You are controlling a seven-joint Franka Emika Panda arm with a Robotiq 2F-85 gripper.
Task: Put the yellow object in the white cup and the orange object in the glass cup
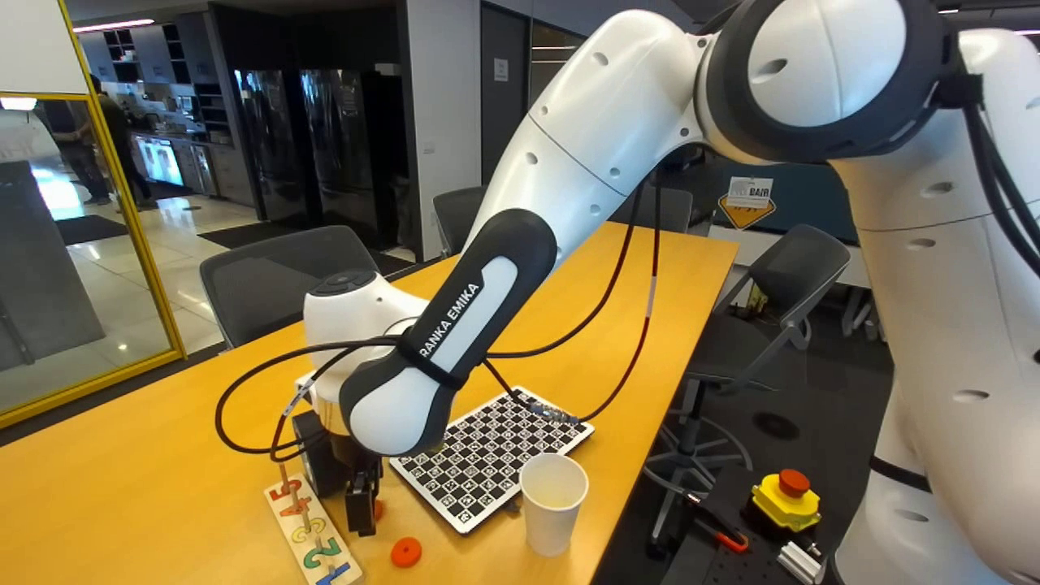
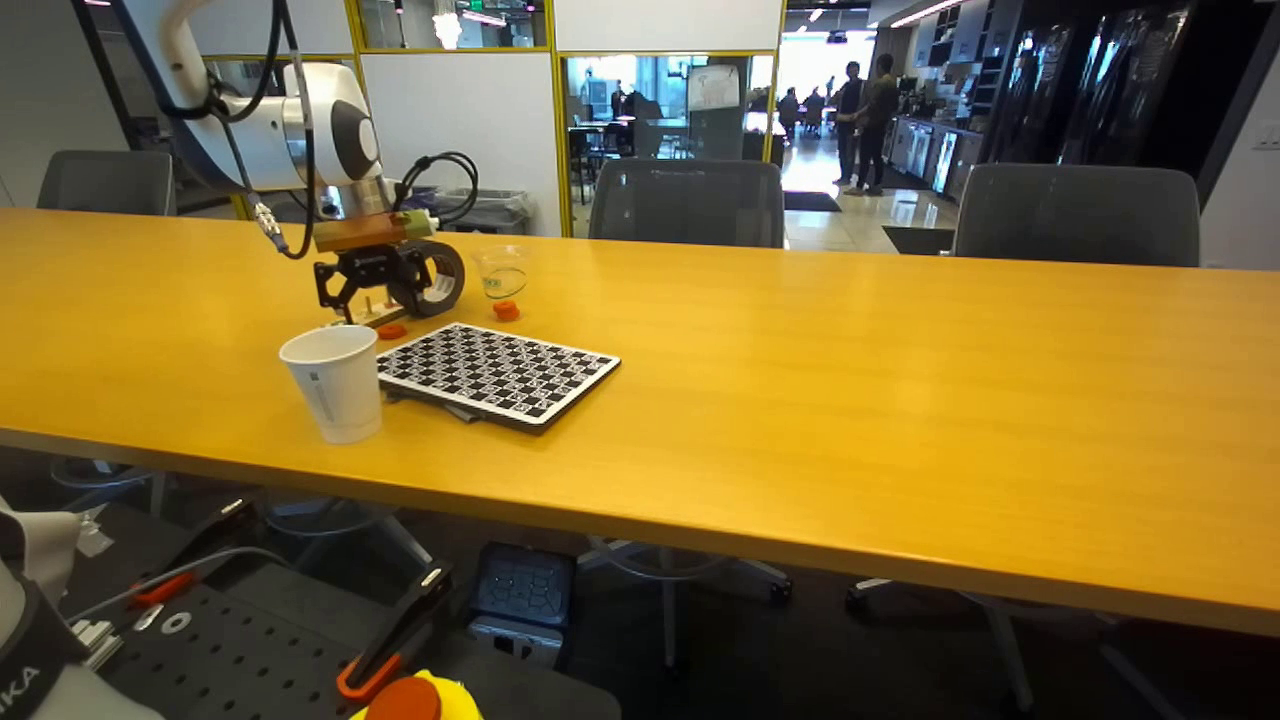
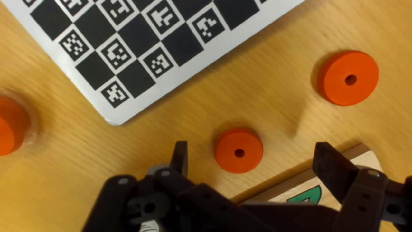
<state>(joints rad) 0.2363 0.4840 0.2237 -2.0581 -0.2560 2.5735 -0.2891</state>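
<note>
Arm (image 1: 589, 154) lettered "RANKA EMIKA" over orange disc (image 3: 238, 141)

The gripper (image 3: 251, 153) gapes, disc showing between. Beside it, a board (image 1: 327, 530) numbered 1 to 5. White cup (image 2: 345, 400) stands by the checkerboard (image 2: 500, 370); clear cup (image 2: 502, 270) has an orange piece (image 2: 506, 312), whether inside I can't tell.

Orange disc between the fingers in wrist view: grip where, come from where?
I'd pinch the orange disc by opposite sides of its rim, from above: it lies flat on the table, and the open gripper straddles it in that view. The wooden board beside it likely crowds a side entry.
</note>
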